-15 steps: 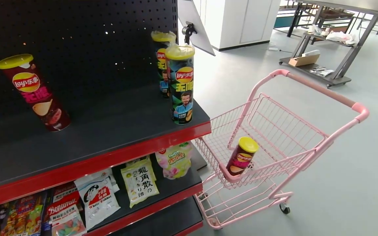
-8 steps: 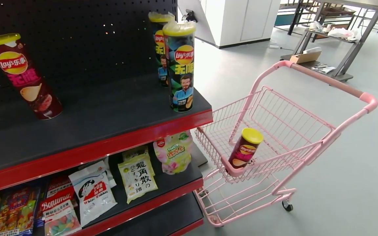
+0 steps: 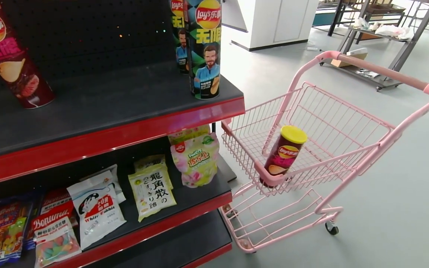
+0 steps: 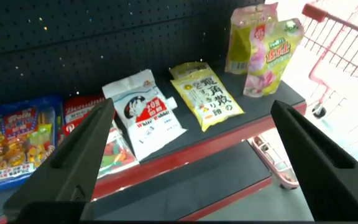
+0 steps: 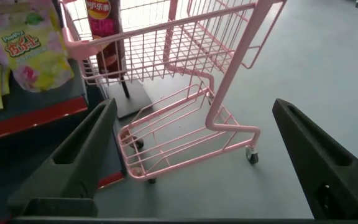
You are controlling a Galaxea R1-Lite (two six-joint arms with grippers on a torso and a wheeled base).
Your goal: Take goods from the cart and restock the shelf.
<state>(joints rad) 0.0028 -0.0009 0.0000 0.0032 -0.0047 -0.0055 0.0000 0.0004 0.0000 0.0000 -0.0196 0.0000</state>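
Standing upright in the pink cart [image 3: 348, 111], the chip can [image 3: 285, 154] is sitting nearer the right gripper [image 5: 192, 106], which is hanging wide open and empty.

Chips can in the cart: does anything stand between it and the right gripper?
Yes: the wire side wall of the cart. The right gripper, open, is outside the cart, and the chips can stands upright behind that wall. The cart is open on top, so an approach from above looks clear.
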